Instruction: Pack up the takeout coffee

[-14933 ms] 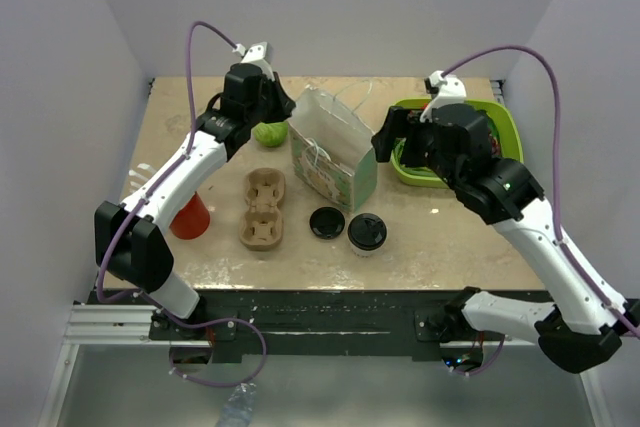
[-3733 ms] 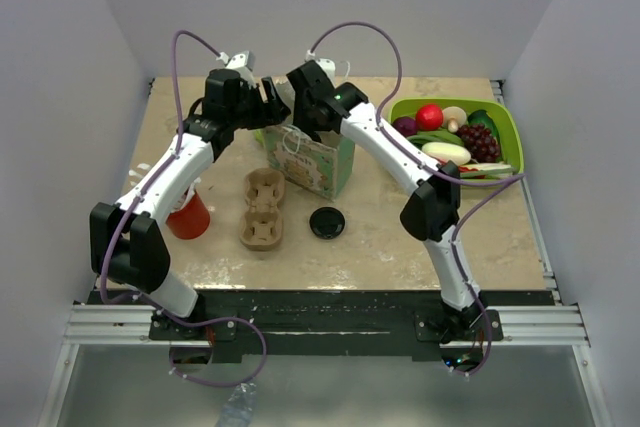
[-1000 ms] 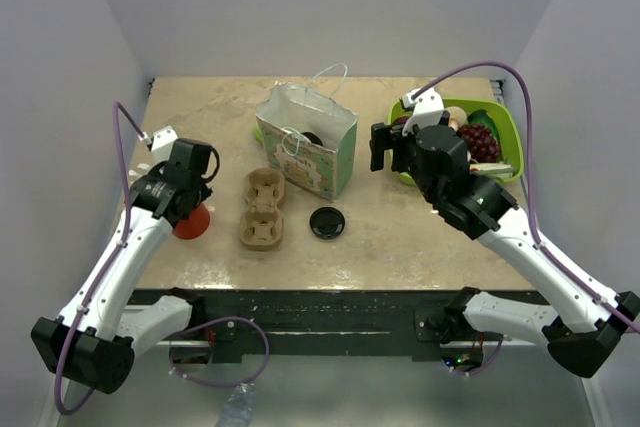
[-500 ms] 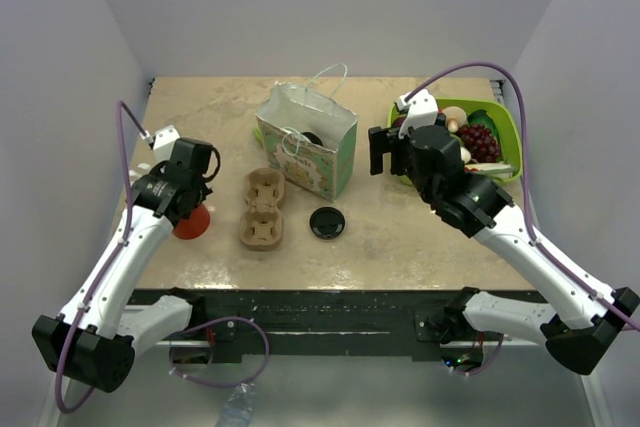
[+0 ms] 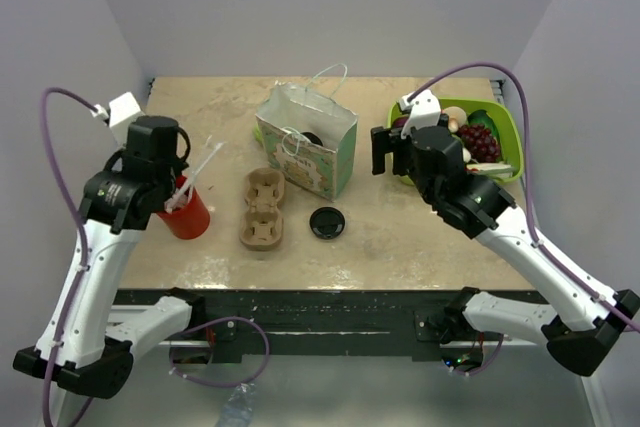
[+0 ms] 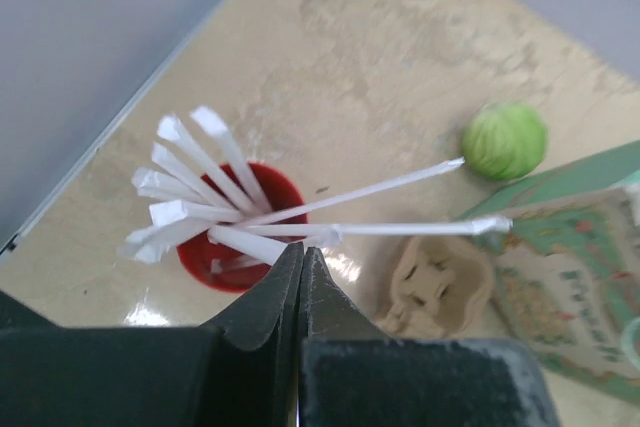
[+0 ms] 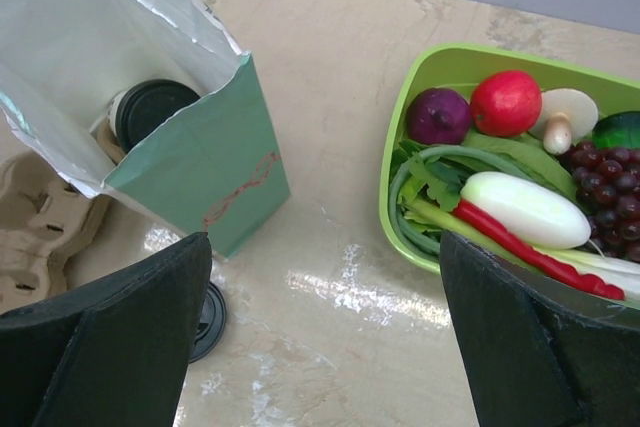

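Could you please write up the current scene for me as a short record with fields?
takeout coffee: inside the paper bag, black lid on
loose lid: lying flat in front of the bag
cup carrier: empty, left of the loose lid
left gripper: shut, over the red cup of white utensils
right gripper: open, holding nothing, between the bag and the produce bin

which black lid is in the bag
The one capping the takeout coffee, inside the green bag; the loose lid lies flat on the table outside.
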Available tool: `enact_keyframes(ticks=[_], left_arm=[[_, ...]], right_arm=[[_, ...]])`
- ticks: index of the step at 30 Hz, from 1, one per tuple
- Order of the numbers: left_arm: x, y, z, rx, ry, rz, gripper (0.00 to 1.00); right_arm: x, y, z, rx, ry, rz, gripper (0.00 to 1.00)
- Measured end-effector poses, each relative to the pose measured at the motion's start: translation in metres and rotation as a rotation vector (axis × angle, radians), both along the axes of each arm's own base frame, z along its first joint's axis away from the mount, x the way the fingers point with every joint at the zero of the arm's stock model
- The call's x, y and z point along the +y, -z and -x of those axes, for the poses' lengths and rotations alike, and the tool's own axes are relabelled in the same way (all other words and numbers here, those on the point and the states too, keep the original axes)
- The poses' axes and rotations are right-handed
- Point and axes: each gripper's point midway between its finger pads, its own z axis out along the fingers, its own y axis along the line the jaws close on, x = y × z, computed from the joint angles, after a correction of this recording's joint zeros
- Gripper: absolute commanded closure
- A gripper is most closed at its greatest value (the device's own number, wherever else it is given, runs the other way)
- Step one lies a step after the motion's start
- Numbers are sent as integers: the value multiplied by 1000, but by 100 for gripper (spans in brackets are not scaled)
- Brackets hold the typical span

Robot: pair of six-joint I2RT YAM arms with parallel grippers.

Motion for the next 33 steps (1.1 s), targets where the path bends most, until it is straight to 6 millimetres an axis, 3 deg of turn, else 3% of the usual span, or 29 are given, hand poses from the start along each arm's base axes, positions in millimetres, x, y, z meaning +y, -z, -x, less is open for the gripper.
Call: enact_keyframes(ticks=[4, 7, 10, 13, 17, 22, 25, 28, 33], left_arm=[[7, -71, 1, -171, -9, 8, 100], [14, -106, 8, -260, -26, 4, 100], [19, -117, 16, -296, -35, -3, 100], [21, -115, 18, -290, -33, -12, 100], [15, -103, 10, -247, -11, -22, 100], [1, -109, -4, -275, 58, 2, 100], [-10, -128, -8, -350, 122, 36, 100], [-27, -159, -14, -453, 214, 82, 100], [-78, -213, -30, -611, 471, 177, 100]], right_arm=[[-6, -11, 6, -28, 2, -24, 2], [-12, -25, 13, -63, 2, -55, 2], [-18, -38, 19, -98, 2, -87, 2], [-19, -42, 21, -108, 1, -96, 2], [-13, -35, 17, -88, -8, -82, 2], [-7, -29, 14, -70, -25, -72, 2], [-7, -29, 15, -72, -26, -74, 2], [-8, -30, 15, -74, -25, -76, 2], [-10, -33, 16, -81, -22, -81, 2]])
